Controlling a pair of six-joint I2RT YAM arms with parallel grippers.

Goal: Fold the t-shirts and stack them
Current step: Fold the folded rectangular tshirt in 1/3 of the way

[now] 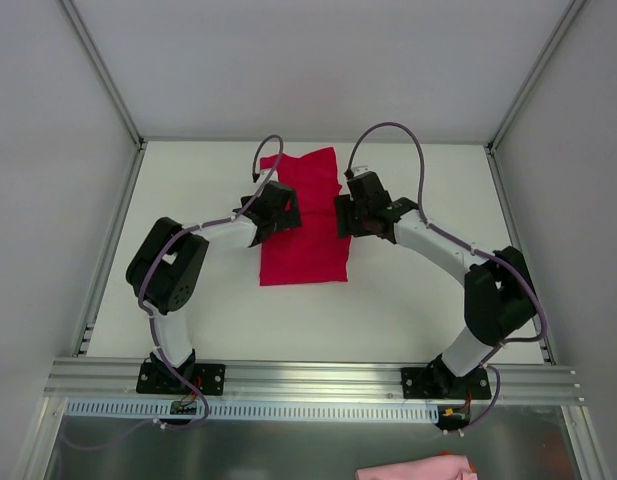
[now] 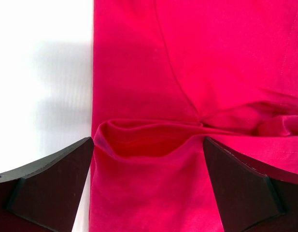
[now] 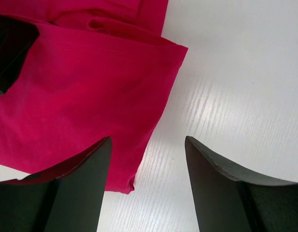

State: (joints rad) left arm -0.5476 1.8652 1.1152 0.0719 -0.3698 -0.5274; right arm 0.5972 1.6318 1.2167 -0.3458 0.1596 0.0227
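One crimson-red t-shirt (image 1: 303, 250) lies on the white table (image 1: 408, 290), folded into a long narrow strip running away from the arms. My left gripper (image 1: 279, 212) is low over the strip's left edge. It is open wide, and its fingers (image 2: 57, 183) straddle a raised fold of the t-shirt (image 2: 187, 63) with nothing pinched. At the strip's right edge, my right gripper (image 1: 351, 213) is also open. Its left finger (image 3: 76, 188) is over the t-shirt (image 3: 91, 82) and its right finger is over bare table, so the cloth's hem corner lies between them.
A pink cloth (image 1: 418, 468) lies below the aluminium rail (image 1: 308, 375) at the near edge. Grey enclosure walls stand left, right and behind the table. A dark part of the left gripper (image 3: 8, 53) shows at the upper left of the right wrist view.
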